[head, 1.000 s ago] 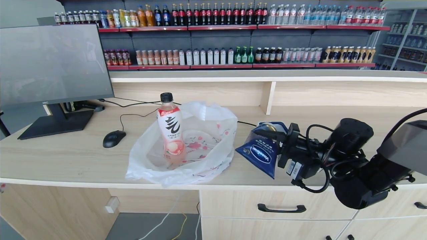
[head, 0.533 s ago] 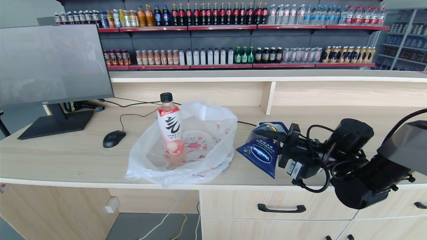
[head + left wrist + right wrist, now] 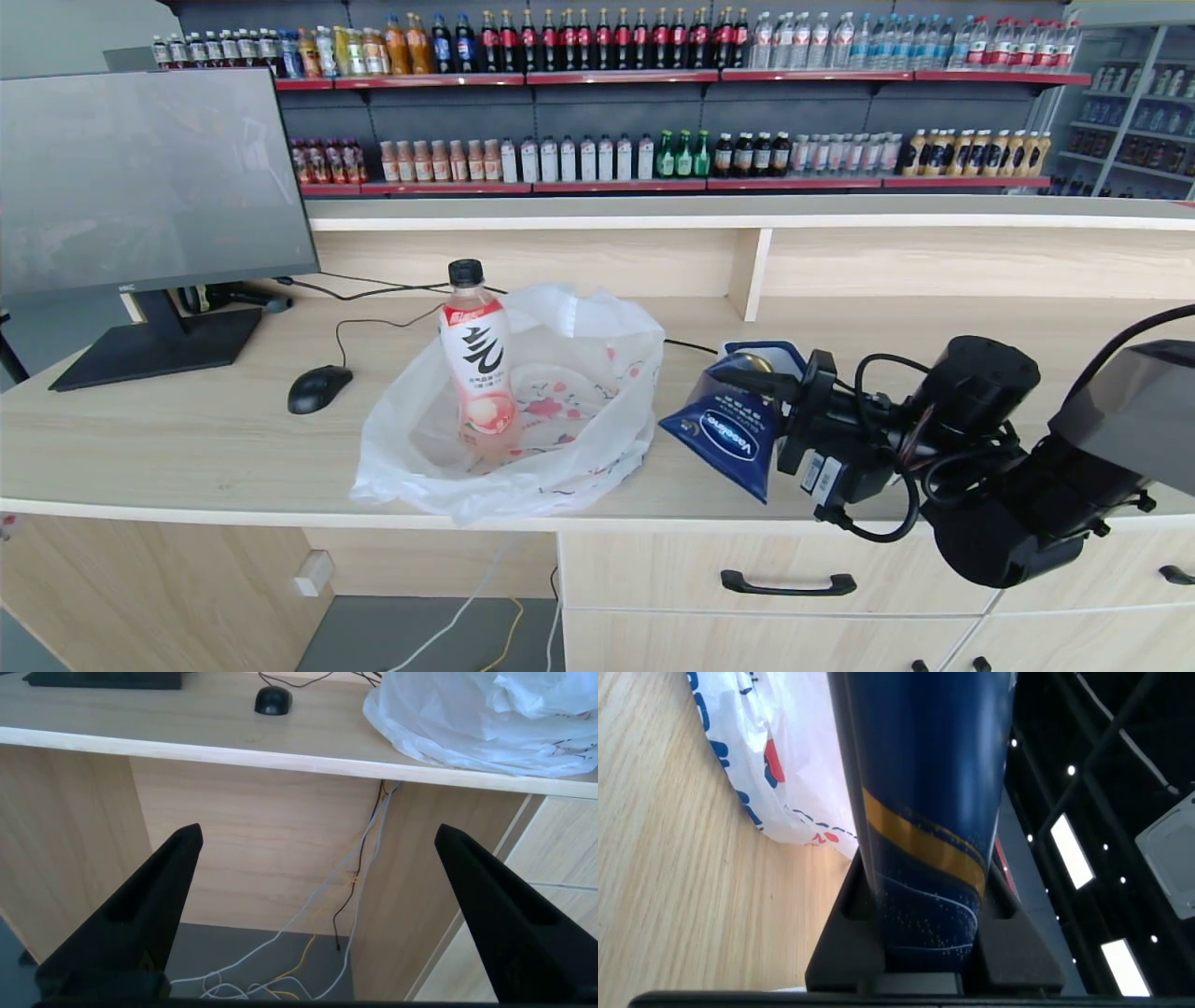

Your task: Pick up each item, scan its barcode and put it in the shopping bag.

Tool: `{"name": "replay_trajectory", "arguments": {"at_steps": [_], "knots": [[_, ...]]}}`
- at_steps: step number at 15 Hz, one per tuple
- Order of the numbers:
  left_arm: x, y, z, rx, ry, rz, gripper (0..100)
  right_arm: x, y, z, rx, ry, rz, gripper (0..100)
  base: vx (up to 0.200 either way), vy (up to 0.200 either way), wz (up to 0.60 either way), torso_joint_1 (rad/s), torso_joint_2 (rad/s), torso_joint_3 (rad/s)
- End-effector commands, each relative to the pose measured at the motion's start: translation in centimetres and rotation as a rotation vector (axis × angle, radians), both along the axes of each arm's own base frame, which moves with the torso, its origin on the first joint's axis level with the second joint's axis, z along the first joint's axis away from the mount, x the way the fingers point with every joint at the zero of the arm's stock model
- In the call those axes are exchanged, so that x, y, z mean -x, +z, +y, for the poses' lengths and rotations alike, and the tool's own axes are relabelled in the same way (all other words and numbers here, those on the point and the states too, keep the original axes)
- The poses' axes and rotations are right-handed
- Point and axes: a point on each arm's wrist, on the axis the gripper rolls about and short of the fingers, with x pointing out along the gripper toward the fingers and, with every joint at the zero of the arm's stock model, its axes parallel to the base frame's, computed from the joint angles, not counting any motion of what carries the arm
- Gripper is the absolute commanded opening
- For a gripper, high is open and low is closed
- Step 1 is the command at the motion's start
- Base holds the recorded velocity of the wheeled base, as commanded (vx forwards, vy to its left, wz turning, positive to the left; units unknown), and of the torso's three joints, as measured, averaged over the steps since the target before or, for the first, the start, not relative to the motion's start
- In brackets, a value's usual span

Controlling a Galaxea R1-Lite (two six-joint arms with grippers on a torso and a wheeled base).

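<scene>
My right gripper (image 3: pixel 758 380) is shut on a dark blue pouch (image 3: pixel 731 425) with a gold band, held just above the counter to the right of the shopping bag. In the right wrist view the blue pouch (image 3: pixel 924 793) fills the space between the fingers, with the shopping bag (image 3: pixel 757 756) behind it. The white, flower-printed shopping bag (image 3: pixel 560 411) lies open on the counter with a pink drink bottle (image 3: pixel 479 359) standing upright in it. My left gripper (image 3: pixel 318 905) hangs open below the counter's front edge, with nothing between its fingers; the shopping bag (image 3: pixel 486 719) shows above it.
A monitor (image 3: pixel 140 177) stands at the counter's back left, a black mouse (image 3: pixel 318 387) in front of it with its cable. A raised wooden ledge (image 3: pixel 747 243) runs behind the counter. Shelves of bottles (image 3: pixel 607 103) fill the back wall. Drawers (image 3: pixel 789 583) sit below.
The right gripper and the pouch have barely shifted, settling slightly lower. Nothing else has moved.
</scene>
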Motion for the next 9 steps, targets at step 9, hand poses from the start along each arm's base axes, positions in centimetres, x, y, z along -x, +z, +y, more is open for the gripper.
{"name": "replay_trajectory", "arguments": {"at_steps": [9], "knots": [[0.0, 0.0, 0.0, -0.001, 0.0, 0.0, 100, -0.05, -0.03, 0.07, -0.001, 0.002, 0.001, 0, 0.0, 0.0, 0.0, 0.0, 0.0, 0.0]]}}
